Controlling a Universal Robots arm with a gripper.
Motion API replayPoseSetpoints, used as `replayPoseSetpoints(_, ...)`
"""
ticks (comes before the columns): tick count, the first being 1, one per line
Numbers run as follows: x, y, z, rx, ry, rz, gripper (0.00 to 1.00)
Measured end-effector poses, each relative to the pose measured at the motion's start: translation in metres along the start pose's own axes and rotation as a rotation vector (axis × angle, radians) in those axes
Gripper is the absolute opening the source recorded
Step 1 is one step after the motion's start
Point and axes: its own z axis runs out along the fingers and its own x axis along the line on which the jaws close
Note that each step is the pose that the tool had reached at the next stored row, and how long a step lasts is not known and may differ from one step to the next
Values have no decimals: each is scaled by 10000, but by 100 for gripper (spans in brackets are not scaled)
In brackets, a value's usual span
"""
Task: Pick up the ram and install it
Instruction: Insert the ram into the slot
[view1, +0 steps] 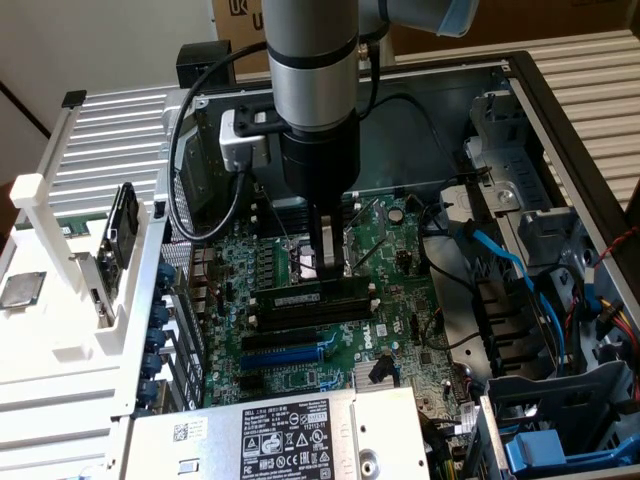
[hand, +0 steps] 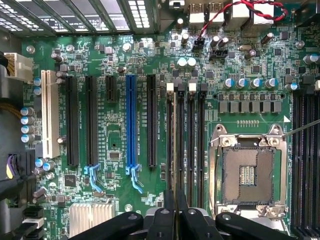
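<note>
While the arm is reaching straight down into the open computer case (view1: 535, 110), the gripper (hand: 175, 205) is pinching with its fingers nearly closed. Only a narrow gap is showing between them, and it appears to be holding the ram (view1: 300, 298) by its top edge. The ram is standing upright on its long edge just beside the CPU socket (hand: 247, 172), among the black memory slots (hand: 197, 140), on the socket's side toward the blue expansion slot (hand: 131, 120). Its white label is facing away from the socket. Judgement: pickup is done and insertion is being worked. I cannot tell whether the stick is fully seated; the white slot clips (hand: 192, 86) are giving no clear sign. Finishing this step is calling for the stick held square to its slot and pressure going evenly downward, since a tilt risks jamming one end.
</note>
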Motion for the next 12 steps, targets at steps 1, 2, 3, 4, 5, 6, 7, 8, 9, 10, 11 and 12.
replayPoseSetpoints(1, -1, 0, 1, -31, 0, -1, 12)
replayPoseSetpoints(2, -1, 0, 3, -67, -1, -2, 12)
replayPoseSetpoints(3, -1, 0, 4, -87, 2, -2, 12)
replayPoseSetpoints(4, 0, 1, 3, -98, 3, -2, 12)
replayPoseSetpoints(5, 0, 1, 4, -100, 2, -3, 12)
replayPoseSetpoints(6, 0, 0, 4, -101, 2, -4, 12)
replayPoseSetpoints(7, -1, 0, 6, -101, 2, -4, 12)
replayPoseSetpoints(8, -1, 0, 8, -100, 2, -4, 12)
replayPoseSetpoints(9, -1, 0, 10, -100, 2, -4, 12)
replayPoseSetpoints(10, -1, 0, 12, -101, 3, -4, 12)
replayPoseSetpoints(11, -1, 0, 15, -100, 2, -4, 12)
replayPoseSetpoints(12, -1, 0, 17, -100, 4, -4, 12)
